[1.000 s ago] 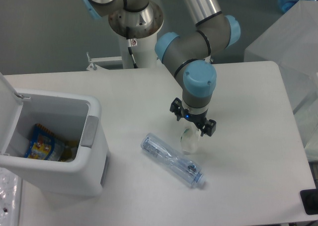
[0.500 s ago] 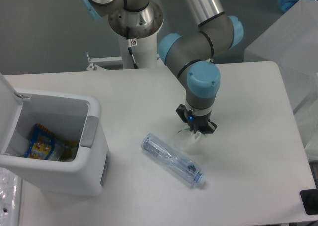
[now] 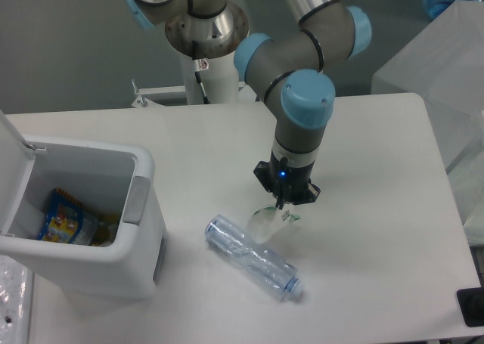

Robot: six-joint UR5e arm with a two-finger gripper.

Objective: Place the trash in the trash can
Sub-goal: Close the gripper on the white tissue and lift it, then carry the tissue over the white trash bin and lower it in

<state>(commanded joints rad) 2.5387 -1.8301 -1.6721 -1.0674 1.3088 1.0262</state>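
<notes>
Gripper [image 3: 283, 206]: points down over the table, fingers pinched on the crumpled wrapper [image 3: 268, 221].
Wrapper: translucent with green print, hanging below the fingers, touching or just above the bottle.
Crushed plastic bottle [image 3: 249, 256]: lies on the white table [image 3: 378, 208], right of the bin.
Trash can [image 3: 91, 223]: lid open, blue-and-yellow snack packet [image 3: 64, 219] inside.
</notes>
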